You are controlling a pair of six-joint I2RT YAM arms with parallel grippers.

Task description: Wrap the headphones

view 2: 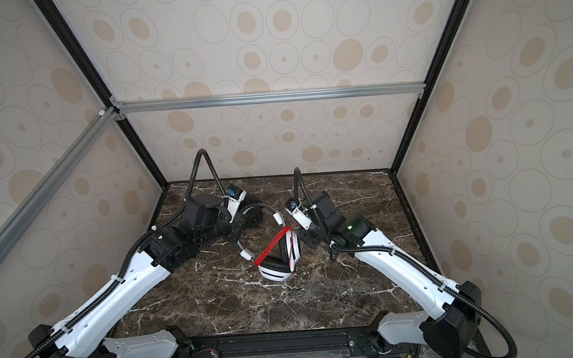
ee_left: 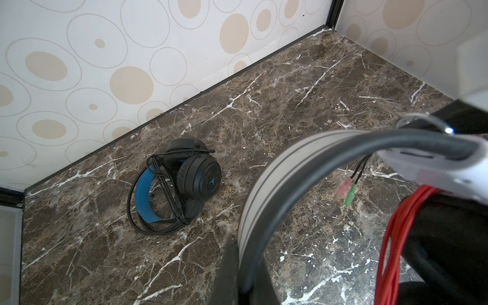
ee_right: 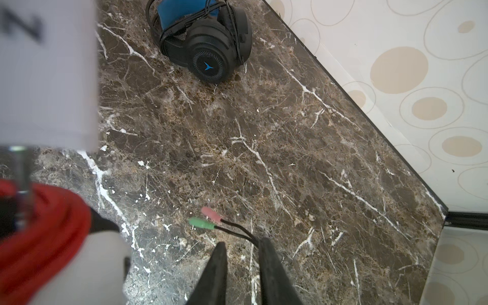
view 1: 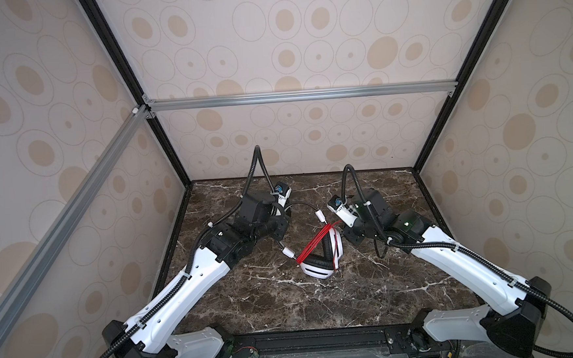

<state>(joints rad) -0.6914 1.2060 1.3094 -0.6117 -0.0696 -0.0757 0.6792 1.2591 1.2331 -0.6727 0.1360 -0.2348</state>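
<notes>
White headset [view 1: 318, 268] clamped by left pincer [ee_left: 245, 258], that arm stretched low inward.

Beige circle-patterned walls [view 1: 303, 32] enclose a dark marble tabletop [view 1: 285, 299].

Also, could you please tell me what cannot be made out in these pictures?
Black headset: in both top views, mostly hidden behind the left arm.
Left hand: its grip on the white headset is hidden under that arm in top views, cut off at the left wrist view's edge.
Right hand: whether the plug cord touches a finger, which hides its end in the right wrist view.
Red cord: blurred, too near the right wrist camera.
</notes>
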